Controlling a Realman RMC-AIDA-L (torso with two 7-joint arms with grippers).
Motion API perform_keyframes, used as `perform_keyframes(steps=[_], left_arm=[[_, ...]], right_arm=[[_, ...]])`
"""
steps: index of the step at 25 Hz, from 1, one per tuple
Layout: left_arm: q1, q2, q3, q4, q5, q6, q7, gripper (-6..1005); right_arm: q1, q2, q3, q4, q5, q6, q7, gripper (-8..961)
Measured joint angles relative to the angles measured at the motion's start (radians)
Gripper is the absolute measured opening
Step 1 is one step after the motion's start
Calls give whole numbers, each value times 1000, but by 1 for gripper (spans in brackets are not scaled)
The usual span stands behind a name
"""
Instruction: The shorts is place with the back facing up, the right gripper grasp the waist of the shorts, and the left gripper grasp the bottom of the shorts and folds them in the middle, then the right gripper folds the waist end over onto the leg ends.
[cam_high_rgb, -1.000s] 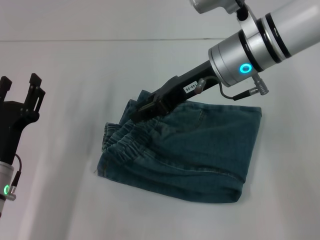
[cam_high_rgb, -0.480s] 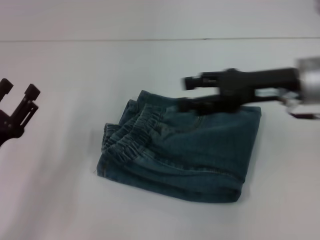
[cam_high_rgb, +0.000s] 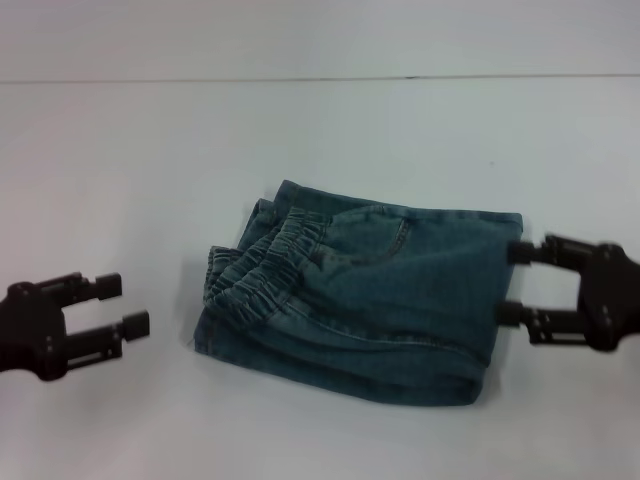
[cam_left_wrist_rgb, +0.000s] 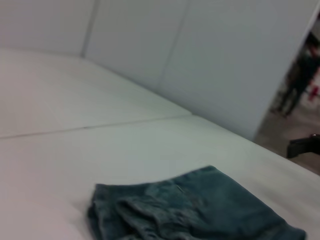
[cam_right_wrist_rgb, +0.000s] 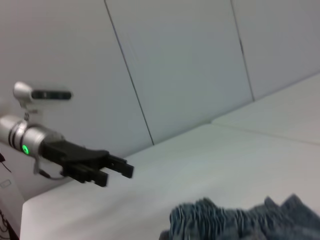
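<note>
The blue denim shorts (cam_high_rgb: 370, 300) lie folded in a compact bundle in the middle of the white table, with the gathered elastic waist (cam_high_rgb: 262, 272) on top at the bundle's left side. My right gripper (cam_high_rgb: 512, 284) hovers open just off the bundle's right edge and holds nothing. Well to the left of the shorts, my left gripper (cam_high_rgb: 128, 306) is open and holds nothing. The left wrist view has the shorts (cam_left_wrist_rgb: 190, 212) low in the picture. The right wrist view shows the waist ruffles (cam_right_wrist_rgb: 240, 220) and, farther off, my left gripper (cam_right_wrist_rgb: 117, 170).
The white table (cam_high_rgb: 150, 160) extends on all sides of the shorts, and a seam line (cam_high_rgb: 200, 80) crosses it at the back. White wall panels (cam_right_wrist_rgb: 175, 60) stand behind the table.
My right gripper let go of the waist end on the bundle's left part, pulled back to the right, beside the shorts. My left gripper turned from upright to level at lower left.
</note>
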Motion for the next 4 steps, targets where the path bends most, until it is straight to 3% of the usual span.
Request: perform_keyframes(steps=[4], left_arm=[[-8,-1,27,36,23,60,-31,716]], right_arm=[[-21,-4,13,46,-18,4,-48,915]])
